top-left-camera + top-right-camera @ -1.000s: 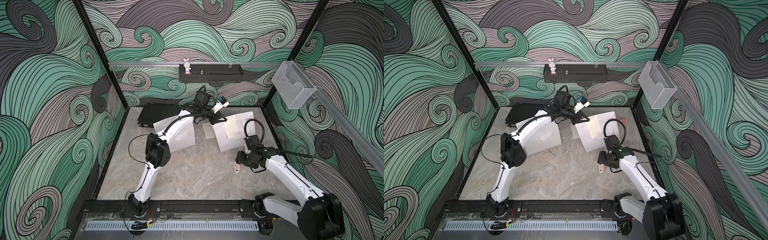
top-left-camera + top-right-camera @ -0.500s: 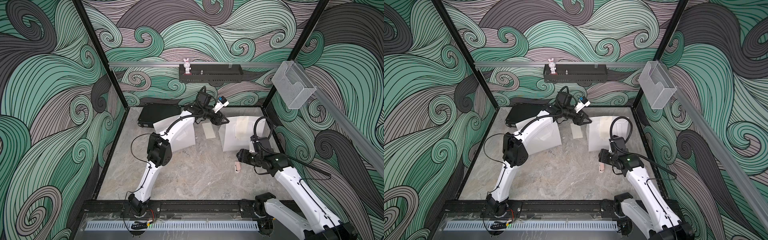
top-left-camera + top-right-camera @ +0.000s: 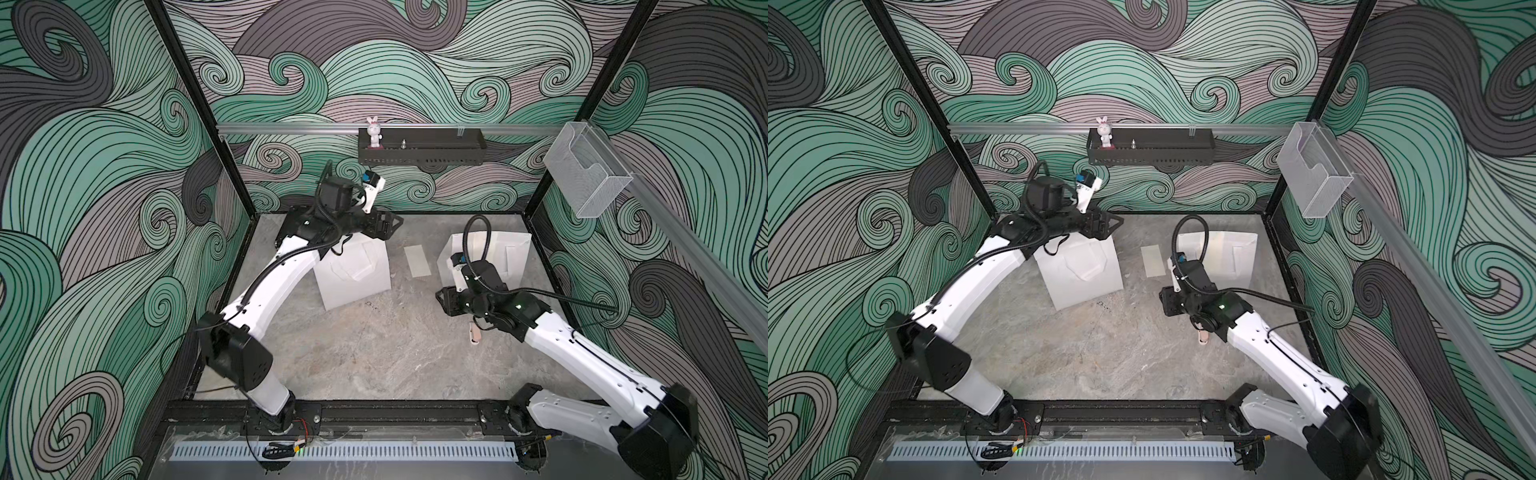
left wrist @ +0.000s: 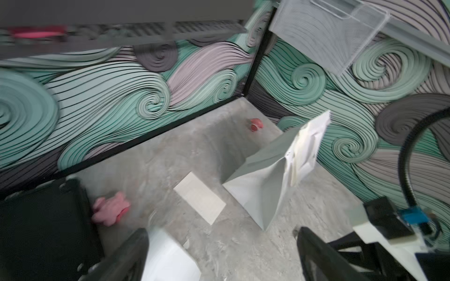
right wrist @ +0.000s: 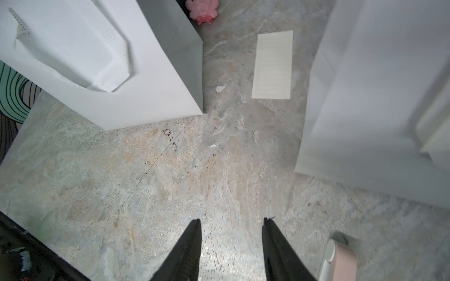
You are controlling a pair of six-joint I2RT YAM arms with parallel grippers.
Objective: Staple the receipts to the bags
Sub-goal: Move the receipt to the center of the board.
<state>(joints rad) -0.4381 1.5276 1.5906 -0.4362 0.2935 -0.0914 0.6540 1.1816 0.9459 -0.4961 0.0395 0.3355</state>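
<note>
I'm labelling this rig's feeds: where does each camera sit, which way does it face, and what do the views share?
Top views: high at the cell's front, facing down toward the back wall; left arm and right arm show base to gripper.
Left wrist: on the left arm near the back wall, facing the back right corner; fingers of the open left gripper show.
Right wrist: on the right arm, facing steeply down at the table; fingers of the open right gripper show.
Shared: every view sees the loose receipt.

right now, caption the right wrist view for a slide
Open jaws over the table, receipt between two bags, stapler nearby
</note>
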